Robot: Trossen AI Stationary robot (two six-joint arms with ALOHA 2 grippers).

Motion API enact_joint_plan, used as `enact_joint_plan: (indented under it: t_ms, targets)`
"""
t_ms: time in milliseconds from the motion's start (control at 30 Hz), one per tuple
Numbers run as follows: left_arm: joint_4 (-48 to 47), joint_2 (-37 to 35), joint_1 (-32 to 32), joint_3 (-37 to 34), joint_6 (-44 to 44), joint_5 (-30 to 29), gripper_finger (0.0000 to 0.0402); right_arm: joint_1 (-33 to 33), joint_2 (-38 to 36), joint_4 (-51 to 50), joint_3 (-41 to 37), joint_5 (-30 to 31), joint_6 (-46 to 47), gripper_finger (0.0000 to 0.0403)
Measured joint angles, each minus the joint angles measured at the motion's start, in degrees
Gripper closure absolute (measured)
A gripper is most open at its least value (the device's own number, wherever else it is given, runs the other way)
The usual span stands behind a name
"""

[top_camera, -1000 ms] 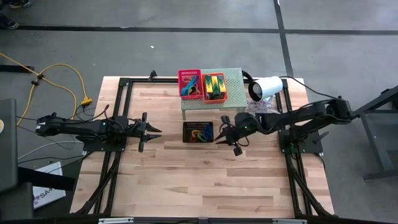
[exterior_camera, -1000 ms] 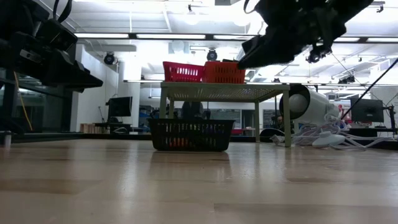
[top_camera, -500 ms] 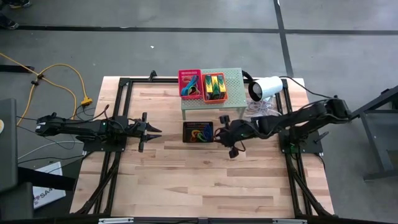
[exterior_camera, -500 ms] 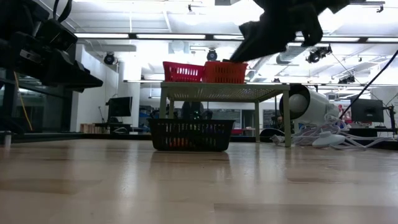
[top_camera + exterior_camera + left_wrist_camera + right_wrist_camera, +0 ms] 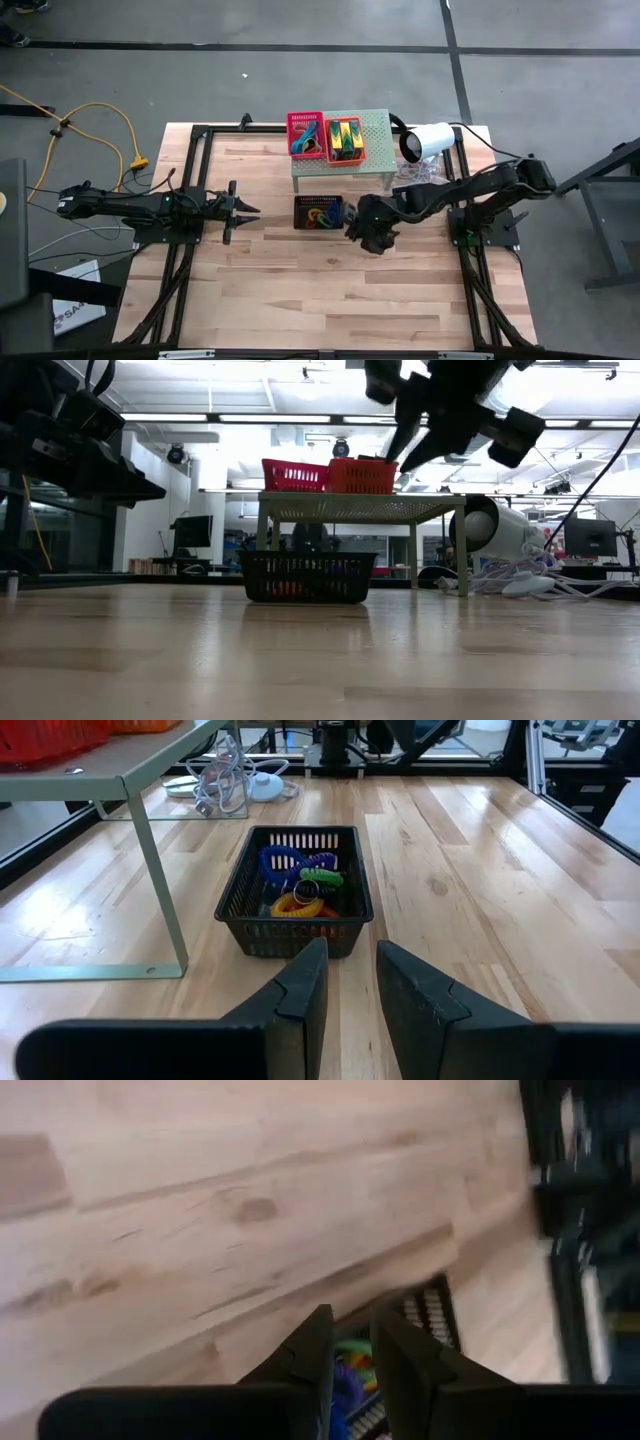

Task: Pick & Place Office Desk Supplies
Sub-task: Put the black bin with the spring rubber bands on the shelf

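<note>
Right tool: raised above the surface, just beside the near right corner of the black basket. Fingers close together with a thin gap; nothing between them.

Left tool: waiting over the surface, well apart from the black basket and pointing toward it. Fingers narrowly apart, nothing held.

Black basket: on the surface, directly ahead of the left tool, in front of the pale-green shelf. Holds blue, green, orange and red loops.

Red basket: on the shelf top, beyond the right tool; holds coloured pieces, sort unclear.

Orange basket: touching the red one; holds yellow-and-green wedge pieces.

Loose supplies on the surface: none visible.

Progress, as judged: sorting looks largely done, with everything seen lying in a basket. Remaining: perhaps transferring loops, or nothing; cannot tell.
</note>
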Motion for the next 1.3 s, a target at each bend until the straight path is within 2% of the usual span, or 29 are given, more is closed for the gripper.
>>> enact_joint_plan:
  t_ms: [67, 133, 233, 567, 700, 800, 1100, 1300]
  targets:
    - [0.14, -0.02, 0.0, 0.0, -0.37, -0.01, 0.0318, -0.51, -0.02, -0.2, 0.04, -1.76, -6.08, 0.0345]
    - [0.18, 0.0, 0.0, 0.0, -0.32, -0.02, 0.0318, -1.18, -0.02, -0.83, 0.04, -1.85, -8.17, 0.0345]
    - [0.21, -0.02, 0.0, 0.02, -0.37, 0.0, 0.0318, -2.69, -0.02, -0.68, 0.04, -1.84, -8.58, 0.0345]
    - [0.24, 0.0, 0.01, 0.01, -0.37, -0.01, 0.0318, -9.06, 2.28, 2.1, 0.0, -10.12, -9.66, 0.0345]
    - [0.42, -0.04, 0.0, 0.0, -0.35, 0.0, 0.0318, -10.25, 4.54, 1.14, 0.92, -10.5, -12.58, 0.0345]
    - [0.68, 0.0, 0.0, 0.02, -0.35, 0.0, 0.0318, -10.68, 6.92, -0.77, 5.2, -11.53, -12.66, 0.0345]
    - [1.75, 0.0, 0.0, 0.01, -0.34, -0.01, 0.0318, -12.7, 17.32, -16.25, 20.46, -13.4, -15.23, 0.0345]
    - [1.97, 0.0, 0.0, 0.01, -0.32, 0.0, 0.0318, -12.81, 21.35, -23.49, 23.82, -13.13, -16.82, 0.0345]
